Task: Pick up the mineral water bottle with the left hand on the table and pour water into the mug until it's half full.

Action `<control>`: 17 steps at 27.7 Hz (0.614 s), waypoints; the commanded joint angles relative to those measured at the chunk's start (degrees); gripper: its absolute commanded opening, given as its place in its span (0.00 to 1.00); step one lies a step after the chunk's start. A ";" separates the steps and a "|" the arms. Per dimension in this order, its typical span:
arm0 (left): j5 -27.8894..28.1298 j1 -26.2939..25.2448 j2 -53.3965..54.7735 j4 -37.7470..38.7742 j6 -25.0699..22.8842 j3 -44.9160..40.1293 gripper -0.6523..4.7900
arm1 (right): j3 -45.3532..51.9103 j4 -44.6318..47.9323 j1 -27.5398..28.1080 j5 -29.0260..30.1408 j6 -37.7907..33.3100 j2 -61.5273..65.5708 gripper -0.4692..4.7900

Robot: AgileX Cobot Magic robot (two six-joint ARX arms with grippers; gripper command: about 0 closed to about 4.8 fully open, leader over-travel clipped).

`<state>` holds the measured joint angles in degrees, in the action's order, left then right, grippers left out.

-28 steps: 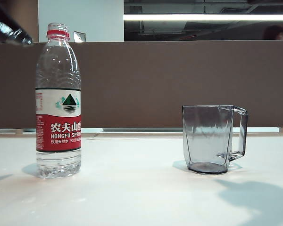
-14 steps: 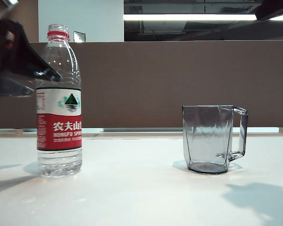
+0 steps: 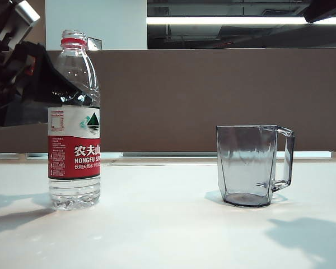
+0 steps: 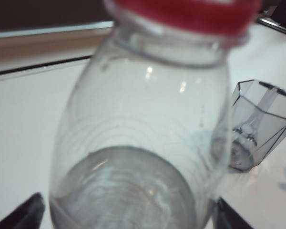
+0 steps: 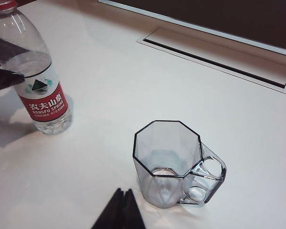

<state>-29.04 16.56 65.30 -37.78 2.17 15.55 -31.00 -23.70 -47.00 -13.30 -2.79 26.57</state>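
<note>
The mineral water bottle (image 3: 74, 120) stands upright at the left of the white table (image 3: 168, 235), uncapped, with a red neck ring. My left gripper (image 3: 67, 98) is open around the bottle's shoulder just above the label. One black fingertip (image 4: 28, 215) shows on each side of the bottle (image 4: 138, 129), with a narrow gap. A water surface (image 4: 128, 186) shows inside the bottle. The grey-tinted mug (image 3: 249, 165) stands at the right with its handle pointing right, and looks empty (image 5: 167, 162). My right gripper (image 5: 124, 191) is shut, hovering near the mug and holding nothing.
A brown partition (image 3: 213, 95) runs along the back of the table. A long cable slot (image 5: 219, 59) is set in the tabletop behind the mug. A dark part of the right arm (image 3: 325, 8) shows in the upper right corner of the exterior view.
My left gripper has come down from the upper left and now straddles the bottle's shoulder. The bottle has shifted slightly right. The mug has stayed put.
</note>
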 commanded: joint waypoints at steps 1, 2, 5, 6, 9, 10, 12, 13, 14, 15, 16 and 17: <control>-0.63 0.79 1.05 -2.69 -0.31 0.24 1.00 | -0.28 1.01 -0.02 -0.09 -0.20 -0.09 0.09; -0.76 0.96 1.55 -3.19 -0.24 0.24 1.00 | -0.28 1.01 -0.02 -0.09 -0.20 -0.09 0.08; -0.11 2.64 4.39 -6.03 -0.26 0.24 1.00 | -0.28 1.01 -0.02 -0.09 -0.20 -0.09 0.08; 0.55 3.21 5.99 -8.09 -0.22 0.24 1.00 | -0.28 1.01 -0.02 -0.07 -0.20 -0.09 0.09; 1.38 3.56 8.20 -10.32 -0.22 0.26 1.00 | -0.28 1.03 -0.02 -0.07 -0.22 -0.09 0.08; 1.38 3.56 8.90 -10.95 -0.22 0.26 1.00 | -0.28 1.01 -0.02 -0.07 -0.20 -0.09 0.08; 1.40 3.56 10.21 -11.80 -0.22 0.28 1.00 | -0.28 1.01 -0.02 -0.07 -0.22 -0.09 0.08; 1.40 3.56 10.71 -12.24 -0.22 0.28 1.00 | -0.28 1.01 -0.02 -0.09 -0.20 -0.09 0.09; 1.42 3.56 11.17 -12.66 -0.22 0.31 1.00 | -0.28 1.01 -0.02 -0.09 -0.20 -0.09 0.08; 1.40 3.56 11.76 -13.20 -0.22 0.42 1.00 | -0.28 1.01 -0.02 -0.07 -0.20 -0.09 0.08; 1.40 3.56 12.17 -13.68 -0.22 0.52 1.00 | -0.28 1.01 -0.02 -0.09 -0.20 -0.09 0.08; 1.38 3.56 12.55 -14.16 -0.17 0.70 1.00 | -0.28 1.01 -0.02 -0.09 -0.20 -0.09 0.09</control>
<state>-27.64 20.14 77.52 -50.02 2.17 15.77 -31.00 -23.68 -47.00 -13.30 -2.79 26.57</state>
